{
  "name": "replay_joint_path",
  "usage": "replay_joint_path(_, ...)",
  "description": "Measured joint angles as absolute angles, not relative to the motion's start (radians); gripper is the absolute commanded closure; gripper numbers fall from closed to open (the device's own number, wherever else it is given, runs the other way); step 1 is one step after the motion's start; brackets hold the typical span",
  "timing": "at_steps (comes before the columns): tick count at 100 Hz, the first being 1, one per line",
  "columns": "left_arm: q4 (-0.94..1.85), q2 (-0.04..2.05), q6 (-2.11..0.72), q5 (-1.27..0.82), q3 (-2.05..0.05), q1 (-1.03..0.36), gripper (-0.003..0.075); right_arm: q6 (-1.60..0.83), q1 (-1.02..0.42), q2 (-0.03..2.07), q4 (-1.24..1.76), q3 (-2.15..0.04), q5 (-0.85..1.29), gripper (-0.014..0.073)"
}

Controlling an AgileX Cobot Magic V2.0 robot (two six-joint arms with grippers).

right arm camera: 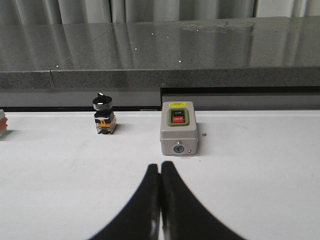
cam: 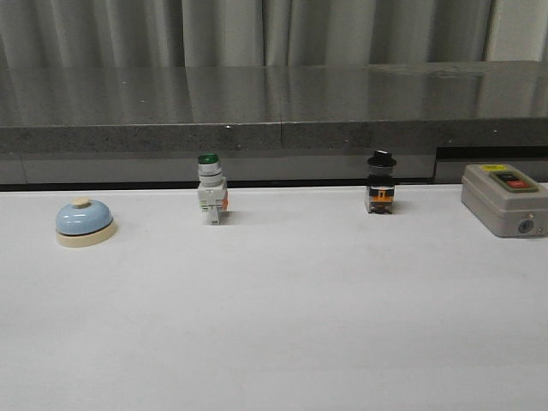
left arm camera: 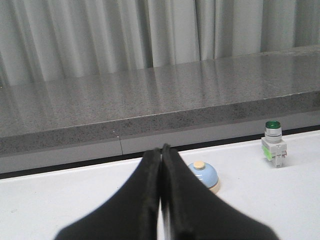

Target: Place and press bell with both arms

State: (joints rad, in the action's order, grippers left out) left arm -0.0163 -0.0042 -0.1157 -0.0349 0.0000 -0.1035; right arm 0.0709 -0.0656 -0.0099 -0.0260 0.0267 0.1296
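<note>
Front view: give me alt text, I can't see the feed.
A small light-blue dome bell with cream base sits far left on a white table. Along the back stand a green-capped white pushbutton switch, a black-knobbed selector switch and a grey control box. No arms visible.

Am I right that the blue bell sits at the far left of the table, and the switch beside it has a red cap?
Not quite. The bell is at the far left, but the switch beside it has a green cap, not red. The front view shows it.
</note>
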Motion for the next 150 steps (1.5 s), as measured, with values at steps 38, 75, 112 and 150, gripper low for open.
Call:
replay_joint_path(38, -0.016, -0.004, -0.116, -0.04, 0.0, -0.103, 0.074, 0.071, -0.066, -0.01, -0.026, 0.027, 0.13, 0.0662)
replay_joint_path(75, 0.098, 0.002, -0.116, -0.153, -0.047, -0.103, 0.074, 0.071, -0.066, -0.01, -0.026, 0.027, 0.13, 0.0662)
replay_joint_path(112, 0.106, 0.382, -0.116, -0.362, -0.462, -0.103, 0.074, 0.071, -0.066, -0.01, -0.026, 0.027, 0.13, 0.0662)
replay_joint_path(150, 0.105, 0.925, -0.115, -0.619, -0.831, -0.103, 0.074, 0.071, -0.066, -0.01, -0.026, 0.027, 0.13, 0.0662)
